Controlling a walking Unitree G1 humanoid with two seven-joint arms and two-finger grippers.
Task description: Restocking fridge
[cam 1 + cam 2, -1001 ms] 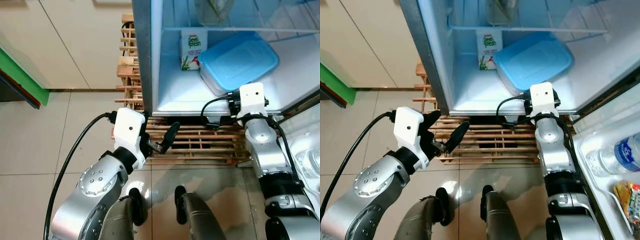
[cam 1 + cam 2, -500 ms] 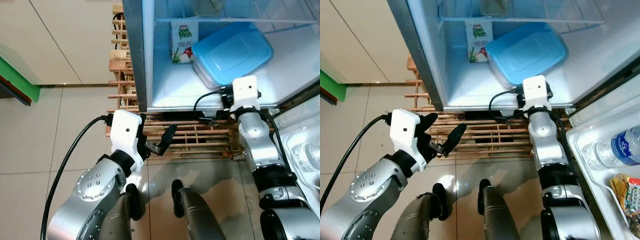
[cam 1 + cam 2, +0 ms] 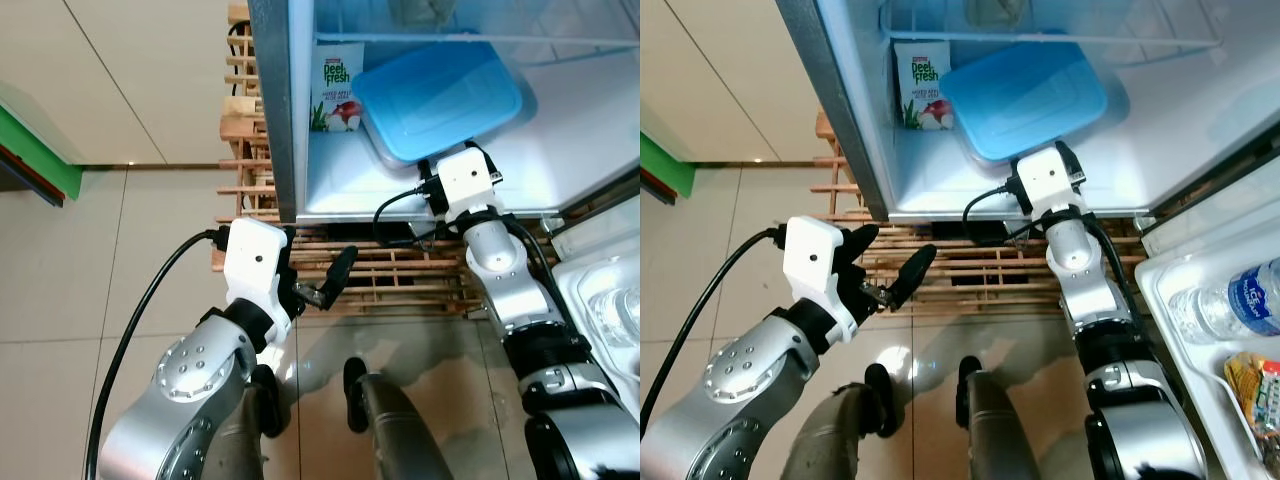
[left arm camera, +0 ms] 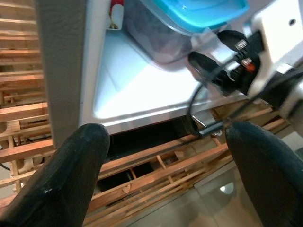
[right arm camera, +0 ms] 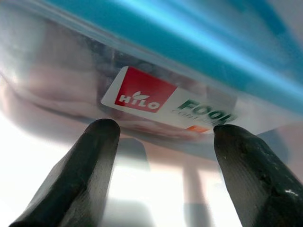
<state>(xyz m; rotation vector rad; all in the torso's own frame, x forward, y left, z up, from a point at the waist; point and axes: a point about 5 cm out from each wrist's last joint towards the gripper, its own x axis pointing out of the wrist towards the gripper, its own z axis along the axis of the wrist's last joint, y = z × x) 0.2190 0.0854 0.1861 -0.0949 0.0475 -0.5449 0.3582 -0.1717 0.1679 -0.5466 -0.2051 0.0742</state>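
fridge [image 3: 290,110] open, raised on wooden pallet [image 3: 400,285]. blue-lidded food box [image 3: 440,100] lies on bottom fridge shelf [image 3: 940,180], juice carton [image 3: 335,88] upright just beside it at back. right claw [image 5: 163,156] at front edge of shelf, fingers spread wide, tips close against box wall under red-and-green label [image 5: 168,101]; contact cannot be told. left claw [image 3: 325,285] held over pallet below fridge, fingers apart, holding nothing. water bottle [image 3: 1230,305] lies in door bin [image 3: 1160,290] at right.
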